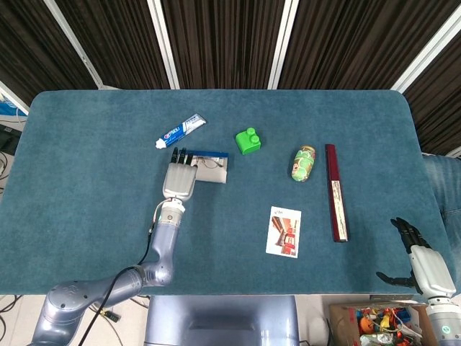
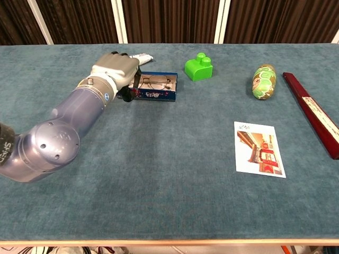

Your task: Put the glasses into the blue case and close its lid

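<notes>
Blue case [image 2: 153, 88] lies long-axis left-right, glasses [image 2: 154, 81] inside; left hand [image 2: 114, 69] fingers' grasp unclear.

Lighting is bright, even and diffuse from overhead in both views. Shadows are soft and short, the plainest lying beneath the left arm [image 2: 58, 132] in the chest view. Focus is sharp throughout; the arm's metallic shell carries mild sheen. No blur.
</notes>
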Action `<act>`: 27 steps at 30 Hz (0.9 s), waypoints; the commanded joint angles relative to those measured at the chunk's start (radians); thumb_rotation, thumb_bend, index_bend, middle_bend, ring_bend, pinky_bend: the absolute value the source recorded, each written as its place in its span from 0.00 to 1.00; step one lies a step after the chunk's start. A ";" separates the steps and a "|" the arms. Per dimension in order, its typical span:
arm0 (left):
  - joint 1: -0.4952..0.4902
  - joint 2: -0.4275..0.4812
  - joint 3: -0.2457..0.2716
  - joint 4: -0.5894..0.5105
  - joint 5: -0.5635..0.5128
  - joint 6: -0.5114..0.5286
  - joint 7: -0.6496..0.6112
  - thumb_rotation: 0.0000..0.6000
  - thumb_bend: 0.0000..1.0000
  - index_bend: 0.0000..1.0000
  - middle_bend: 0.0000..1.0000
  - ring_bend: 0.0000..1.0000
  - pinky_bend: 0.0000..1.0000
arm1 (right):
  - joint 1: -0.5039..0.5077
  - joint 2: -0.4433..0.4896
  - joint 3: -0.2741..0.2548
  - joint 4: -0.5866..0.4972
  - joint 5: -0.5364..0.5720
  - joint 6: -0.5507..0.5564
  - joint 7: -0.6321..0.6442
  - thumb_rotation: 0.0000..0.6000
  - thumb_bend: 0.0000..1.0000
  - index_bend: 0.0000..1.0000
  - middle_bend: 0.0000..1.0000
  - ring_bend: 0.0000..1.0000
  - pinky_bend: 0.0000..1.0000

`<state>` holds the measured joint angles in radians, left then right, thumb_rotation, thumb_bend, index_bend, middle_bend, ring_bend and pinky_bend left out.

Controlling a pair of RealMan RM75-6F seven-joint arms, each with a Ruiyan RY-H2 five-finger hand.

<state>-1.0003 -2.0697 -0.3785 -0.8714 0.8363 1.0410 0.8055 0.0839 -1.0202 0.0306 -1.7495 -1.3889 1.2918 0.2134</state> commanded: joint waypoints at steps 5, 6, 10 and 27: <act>0.088 0.096 0.038 -0.172 0.003 0.060 0.018 1.00 0.46 0.56 0.16 0.03 0.05 | 0.001 0.001 -0.001 0.000 -0.005 -0.001 0.003 1.00 0.13 0.02 0.00 0.03 0.18; 0.108 0.121 0.047 -0.220 -0.001 0.069 0.025 1.00 0.46 0.56 0.16 0.03 0.05 | 0.001 0.001 -0.002 0.001 -0.006 0.000 0.002 1.00 0.13 0.02 0.00 0.03 0.18; 0.156 0.189 0.073 -0.345 -0.023 0.094 0.059 1.00 0.46 0.55 0.16 0.03 0.05 | 0.001 0.001 -0.002 0.001 -0.006 0.000 0.004 1.00 0.13 0.02 0.00 0.03 0.18; 0.200 0.306 0.100 -0.591 -0.074 0.154 0.125 1.00 0.46 0.55 0.16 0.03 0.05 | 0.001 0.001 -0.002 0.001 -0.006 0.000 0.002 1.00 0.13 0.02 0.00 0.03 0.18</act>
<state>-0.7972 -1.7652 -0.2758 -1.4606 0.7637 1.1937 0.9292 0.0844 -1.0190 0.0282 -1.7487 -1.3952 1.2917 0.2158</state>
